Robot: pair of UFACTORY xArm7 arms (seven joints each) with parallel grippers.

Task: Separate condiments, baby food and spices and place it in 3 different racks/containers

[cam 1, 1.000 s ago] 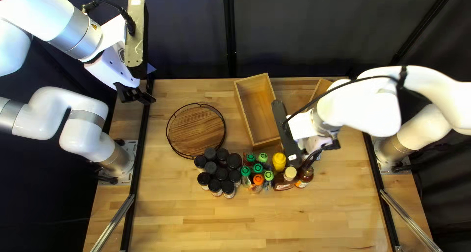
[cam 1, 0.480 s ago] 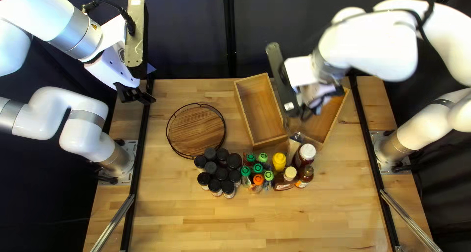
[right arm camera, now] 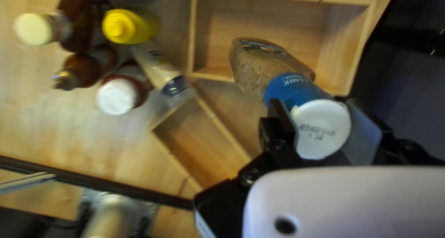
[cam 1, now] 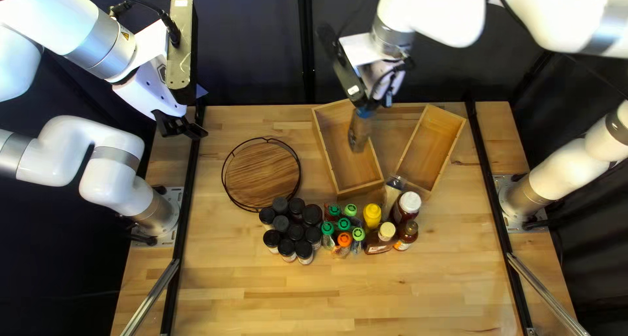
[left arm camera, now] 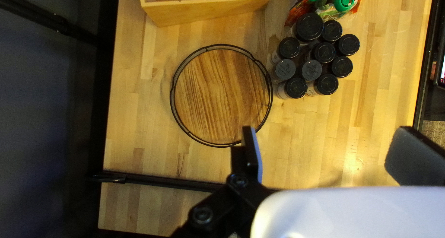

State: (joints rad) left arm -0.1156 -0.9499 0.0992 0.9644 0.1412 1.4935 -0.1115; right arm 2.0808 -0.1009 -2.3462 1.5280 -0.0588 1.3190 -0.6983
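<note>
One bottle (right arm camera: 272, 66), tilted, gripped at its white cap by our right hand (right arm camera: 320, 112), fingers closed to cap width. Left hand (left arm camera: 329, 130) gapes wide. We'd centre the bottle, apparently over the wooden box (cam 1: 337, 136), straighten, lower, release. Second box (cam 1: 433, 143) beside condiments (cam 1: 387, 232); round rack (cam 1: 261, 172), base showing, near spices (cam 1: 294, 232).

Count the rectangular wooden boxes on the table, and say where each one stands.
2. In the top left view, one box stands right of the round rack; the second box stands farther right, behind the white-capped dark bottle.
</note>
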